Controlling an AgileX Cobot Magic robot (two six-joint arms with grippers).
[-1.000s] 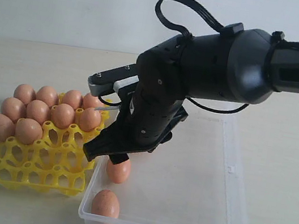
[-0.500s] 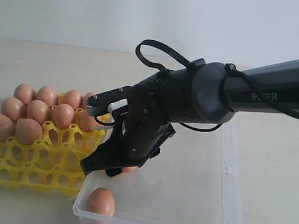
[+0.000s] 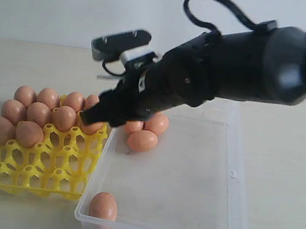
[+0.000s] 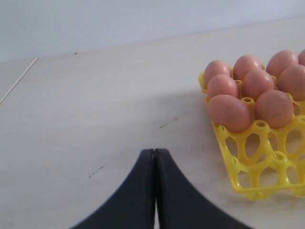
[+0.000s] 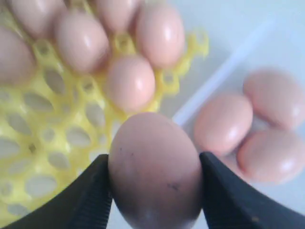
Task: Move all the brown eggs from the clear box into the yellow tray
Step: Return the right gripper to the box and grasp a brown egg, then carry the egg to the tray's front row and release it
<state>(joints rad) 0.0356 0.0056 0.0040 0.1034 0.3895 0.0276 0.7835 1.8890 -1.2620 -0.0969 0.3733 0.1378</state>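
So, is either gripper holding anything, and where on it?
Right gripper clamps a brown egg across its opposite sides; left gripper is shut and empty.

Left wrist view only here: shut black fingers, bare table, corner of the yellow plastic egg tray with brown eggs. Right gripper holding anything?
Observer: Yes, the right gripper is shut on a smooth brown egg.
Operator: Where is it?
Observer: Exterior view: above the yellow plastic egg tray, at its edge beside the large clear plastic box.
Operator: Eggs left in the box?
Observer: Four show: three clustered eggs by the tray-side wall, one egg in the near corner.
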